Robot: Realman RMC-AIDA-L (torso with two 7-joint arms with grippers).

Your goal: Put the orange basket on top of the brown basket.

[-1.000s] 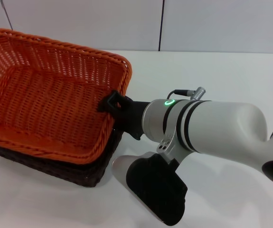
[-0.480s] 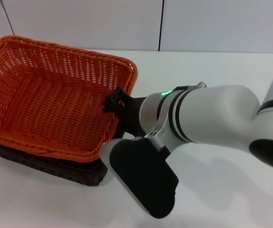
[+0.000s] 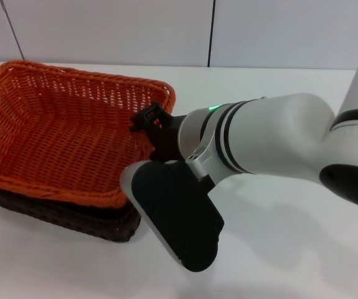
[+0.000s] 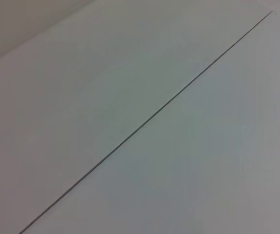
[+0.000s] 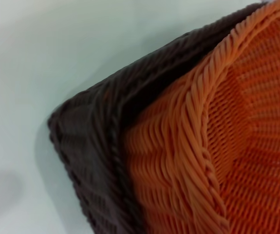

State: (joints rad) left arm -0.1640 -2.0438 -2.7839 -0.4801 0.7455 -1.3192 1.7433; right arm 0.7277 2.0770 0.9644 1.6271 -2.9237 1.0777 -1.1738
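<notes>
Your white bench [image 3: 303,249] carries everything here. On its left side sits the bright orange rectangular woven basket [image 3: 60,140], nested inside the very dark brown, nearly black woven basket [image 3: 73,218], whose rim and wall show beneath it along the near and right edges. The right wrist view shows one corner, the orange braided rim [image 5: 203,122] lying just inside the brown weave [image 5: 96,146] (orange sitting slightly higher). Your right gripper [image 3: 150,121] is at the orange basket's right rim, its black jaws opening to let go of that rim, the white arm stretching back to the right. The left gripper is out of sight; its wrist camera faces only a pale surface with a thin dark line. You'll find no readable writing or labels anywhere.
</notes>
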